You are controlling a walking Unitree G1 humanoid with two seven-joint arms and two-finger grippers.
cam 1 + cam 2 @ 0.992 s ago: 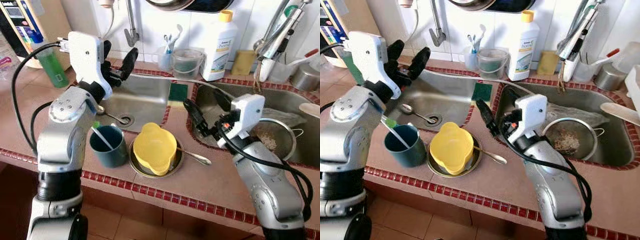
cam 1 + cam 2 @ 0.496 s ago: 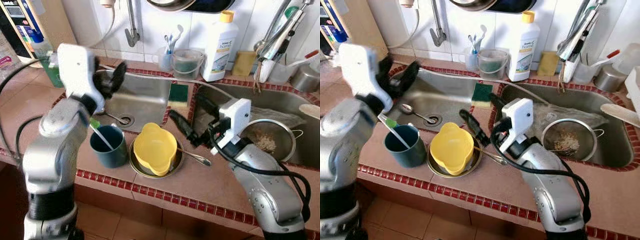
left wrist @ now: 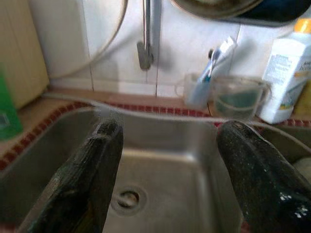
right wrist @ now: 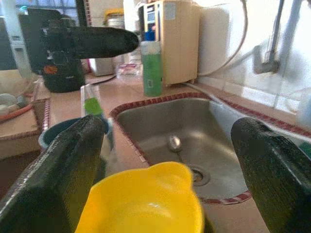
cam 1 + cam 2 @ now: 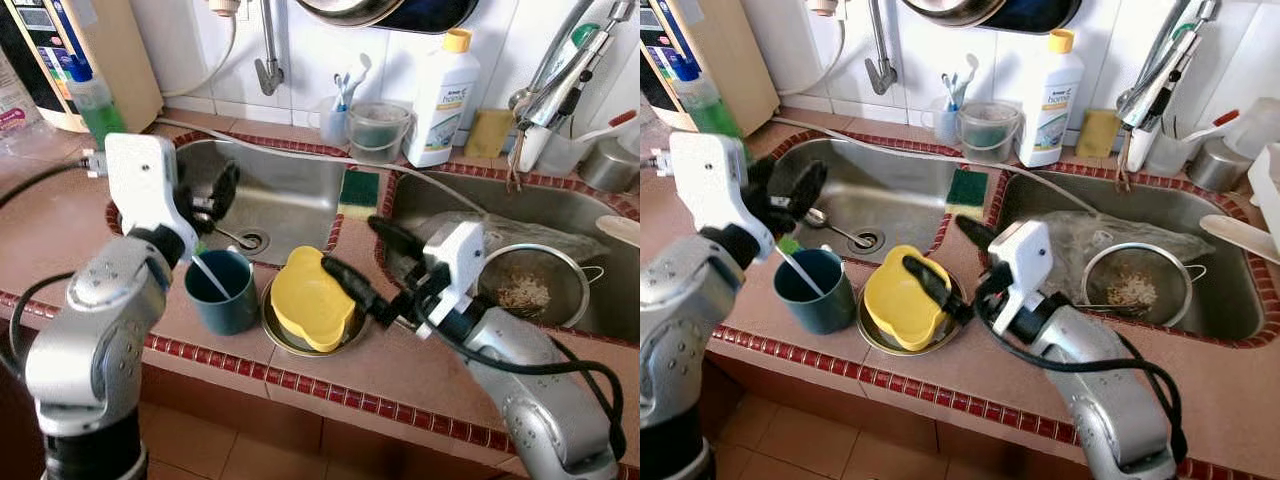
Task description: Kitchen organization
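A yellow bowl sits in a shallow metal plate on the counter in front of the sinks. Beside it stands a teal cup holding a green-tipped toothbrush. My right gripper is open at the bowl's right side. Its lower finger lies over the bowl's rim and the upper one hangs above the counter. In the right wrist view the bowl lies low between the spread fingers. My left gripper is open above the left sink's near edge, just behind the cup, holding nothing.
A spoon lies by the left sink's drain. A green sponge rests on the divider. The right sink holds a metal strainer. A detergent bottle, clear cup and green bottle line the back.
My right gripper has swung left from the right sink's edge to the yellow bowl. My left gripper has dropped lower toward the cup. The view has shifted slightly.
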